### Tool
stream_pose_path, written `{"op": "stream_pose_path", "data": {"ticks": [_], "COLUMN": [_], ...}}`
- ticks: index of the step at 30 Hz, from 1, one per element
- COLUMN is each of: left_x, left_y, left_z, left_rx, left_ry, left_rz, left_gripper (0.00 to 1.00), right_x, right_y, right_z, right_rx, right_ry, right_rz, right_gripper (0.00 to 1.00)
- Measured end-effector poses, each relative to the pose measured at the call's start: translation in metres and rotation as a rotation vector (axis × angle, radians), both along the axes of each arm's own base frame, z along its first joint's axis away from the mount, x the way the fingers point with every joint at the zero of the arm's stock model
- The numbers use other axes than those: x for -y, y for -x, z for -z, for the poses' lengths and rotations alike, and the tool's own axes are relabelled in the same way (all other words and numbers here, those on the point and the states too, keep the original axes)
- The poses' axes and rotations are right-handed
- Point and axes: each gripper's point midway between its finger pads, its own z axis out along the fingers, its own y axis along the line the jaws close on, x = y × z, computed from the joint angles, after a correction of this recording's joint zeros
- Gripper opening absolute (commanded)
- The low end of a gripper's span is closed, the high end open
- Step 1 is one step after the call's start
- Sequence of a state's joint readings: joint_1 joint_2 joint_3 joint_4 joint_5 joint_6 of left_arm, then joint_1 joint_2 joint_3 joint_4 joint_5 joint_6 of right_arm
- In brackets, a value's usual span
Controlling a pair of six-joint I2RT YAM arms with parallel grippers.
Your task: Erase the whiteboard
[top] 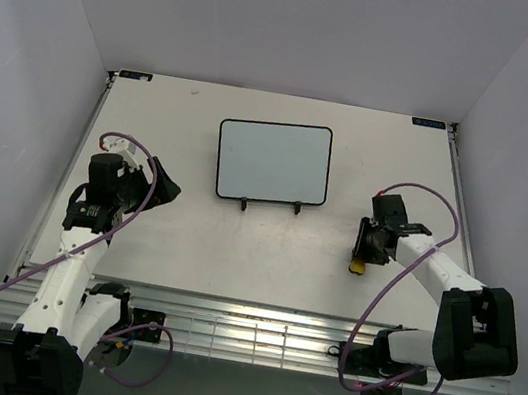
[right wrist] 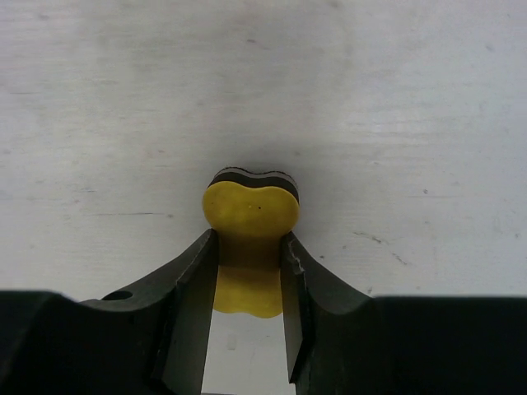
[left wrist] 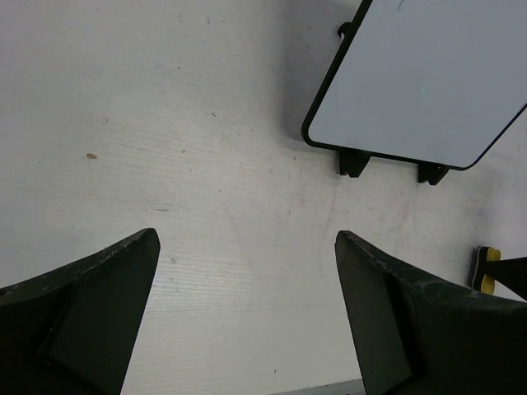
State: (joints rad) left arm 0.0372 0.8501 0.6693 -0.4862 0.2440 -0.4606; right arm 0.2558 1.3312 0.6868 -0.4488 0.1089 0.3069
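The whiteboard (top: 273, 162) rests on chunky black feet at the back middle of the table; its face has a small dark mark. It also shows in the left wrist view (left wrist: 420, 78). My right gripper (top: 363, 255) is to the right of the board, low over the table, and shut on the yellow eraser (right wrist: 251, 206), which has a black felt face. Its fingers (right wrist: 198, 280) pinch the eraser's narrow waist. The eraser also shows in the top view (top: 358, 267) and the left wrist view (left wrist: 486, 267). My left gripper (top: 166, 189) is open and empty, left of the board (left wrist: 245, 239).
The white table (top: 264, 258) is boxed in by white walls at the back and both sides. A metal rail (top: 251, 332) runs along the near edge by the arm bases. The feet (left wrist: 352, 160) stick out in front of the board.
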Motion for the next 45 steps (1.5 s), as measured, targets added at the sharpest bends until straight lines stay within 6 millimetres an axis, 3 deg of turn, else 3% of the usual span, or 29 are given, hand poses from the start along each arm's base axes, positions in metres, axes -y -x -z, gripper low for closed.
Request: {"op": "stream_pose_path", "data": {"ticks": [4, 8, 11, 16, 21, 26, 30, 35, 45], "left_x": [0.000, 0.000, 0.000, 0.000, 0.000, 0.000, 0.000, 0.000, 0.000], "left_y": [0.000, 0.000, 0.000, 0.000, 0.000, 0.000, 0.000, 0.000, 0.001], "left_z": [0.000, 0.001, 0.001, -0.001, -0.001, -0.001, -0.002, -0.002, -0.007], "left_rx": [-0.002, -0.003, -0.002, 0.004, 0.004, 0.006, 0.009, 0.010, 0.028], "left_ry": [0.000, 0.000, 0.000, 0.000, 0.000, -0.001, -0.001, -0.001, -0.002], "left_rz": [0.000, 0.000, -0.001, -0.001, -0.001, -0.001, -0.001, -0.001, -0.002], "left_gripper": [0.98, 0.98, 0.98, 0.98, 0.98, 0.98, 0.98, 0.98, 0.98], "right_x": [-0.043, -0.121, -0.181, -0.261, -0.314, -0.345, -0.355, -0.363, -0.373], "right_y": [-0.016, -0.053, -0.079, -0.111, -0.147, -0.175, -0.186, -0.191, -0.181], "right_z": [-0.032, -0.090, -0.119, -0.125, -0.124, -0.127, -0.128, -0.128, -0.124], "right_rx": [0.078, 0.252, 0.351, 0.427, 0.490, 0.548, 0.578, 0.600, 0.612], "right_ry": [-0.024, -0.069, -0.080, -0.050, 0.019, 0.074, 0.130, 0.169, 0.218], "right_rz": [-0.134, -0.306, -0.405, -0.525, -0.593, -0.632, -0.665, -0.694, -0.757], "right_gripper": [0.28, 0.27, 0.27, 0.26, 0.26, 0.25, 0.25, 0.25, 0.25]}}
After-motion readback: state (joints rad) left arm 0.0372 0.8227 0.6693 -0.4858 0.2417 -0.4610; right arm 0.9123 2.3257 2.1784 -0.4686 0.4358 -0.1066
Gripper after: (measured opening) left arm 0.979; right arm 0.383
